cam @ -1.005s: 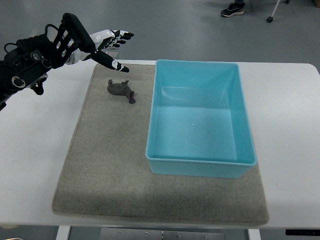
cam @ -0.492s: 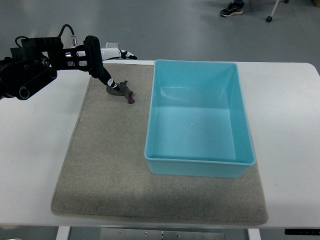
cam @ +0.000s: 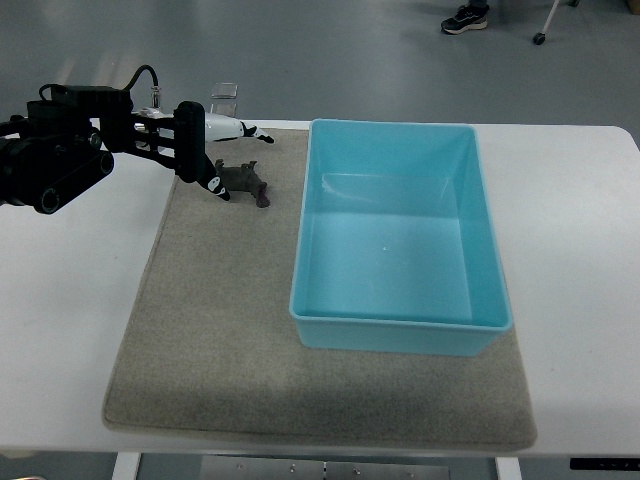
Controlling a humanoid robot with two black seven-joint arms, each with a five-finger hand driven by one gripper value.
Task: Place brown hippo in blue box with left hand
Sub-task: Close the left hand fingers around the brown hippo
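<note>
Brown hippo point(cam: 243, 181) lay on grey mat point(cam: 220, 340) beside blue box point(cam: 400, 240) — left hand point(cam: 205, 150) touching it, grip unclear; no legible writing.

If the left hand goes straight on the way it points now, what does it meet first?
Probably the hippo: the left hand points right along the mat, its fingertip right beside the toy. Height is unclear from above. Beyond it stands the box.

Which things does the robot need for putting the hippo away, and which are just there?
Needed: brown hippo, blue box, left hand.
Just there: grey mat, white table, a person's shoe on the floor.
</note>
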